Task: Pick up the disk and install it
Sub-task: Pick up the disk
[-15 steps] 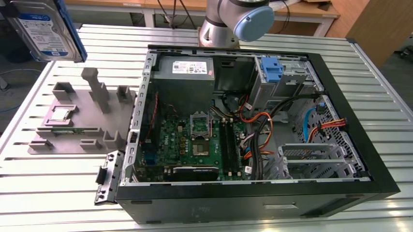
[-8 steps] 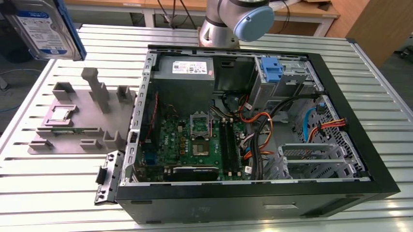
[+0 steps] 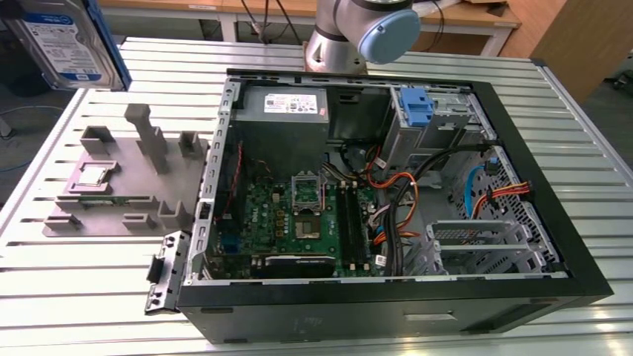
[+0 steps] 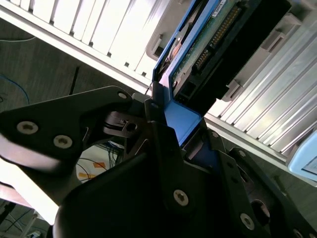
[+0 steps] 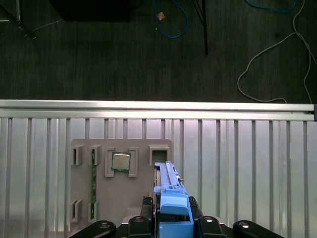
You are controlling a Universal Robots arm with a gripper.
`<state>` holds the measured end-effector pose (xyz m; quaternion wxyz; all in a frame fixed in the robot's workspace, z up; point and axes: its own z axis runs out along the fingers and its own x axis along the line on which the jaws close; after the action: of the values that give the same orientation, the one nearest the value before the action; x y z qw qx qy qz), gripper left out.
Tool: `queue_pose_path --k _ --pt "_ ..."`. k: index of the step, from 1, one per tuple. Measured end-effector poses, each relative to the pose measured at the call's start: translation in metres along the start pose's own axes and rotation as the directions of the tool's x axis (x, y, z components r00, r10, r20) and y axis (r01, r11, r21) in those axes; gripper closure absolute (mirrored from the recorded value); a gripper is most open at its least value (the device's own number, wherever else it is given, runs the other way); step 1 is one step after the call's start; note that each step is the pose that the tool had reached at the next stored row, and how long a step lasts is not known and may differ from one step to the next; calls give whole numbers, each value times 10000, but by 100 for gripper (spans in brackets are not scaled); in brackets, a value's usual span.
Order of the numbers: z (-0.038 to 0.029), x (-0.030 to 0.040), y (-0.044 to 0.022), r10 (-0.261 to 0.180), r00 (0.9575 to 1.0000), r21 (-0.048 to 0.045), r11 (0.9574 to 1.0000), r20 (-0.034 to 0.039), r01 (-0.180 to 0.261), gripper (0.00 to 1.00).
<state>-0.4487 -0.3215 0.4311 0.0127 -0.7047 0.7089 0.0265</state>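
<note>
Holding disk (image 5: 168, 181) on edge, gripper (image 5: 171, 218) clamped on it, above grey fixture tray (image 5: 124, 198), apart from computer case (image 3: 396, 311)

At the exterior view's upper left, the disk (image 3: 64, 44) is cut off by the top and left edges, so only part of its labelled face shows. The print on that label is too small to tell. The arm (image 3: 361, 30) is cropped by the top edge just above its blue-capped joint. The computer case (image 3: 396, 308) has all of its near face in view, just above the bottom edge.

In the second wrist view, the disk's far end runs out of the picture. Its label side is turned away, and the gripper (image 4: 181, 124) covers its clamped end.

In the first wrist view, the gripper's body is cropped by the edge. Together with the disk, it hides part of the grey fixture plate (image 5: 81, 183).
</note>
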Motion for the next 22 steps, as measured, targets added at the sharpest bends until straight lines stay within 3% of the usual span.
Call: queue_pose_path --k 22 --pt "-125 -7 2 0 10000 -1 10000 0 0 63"
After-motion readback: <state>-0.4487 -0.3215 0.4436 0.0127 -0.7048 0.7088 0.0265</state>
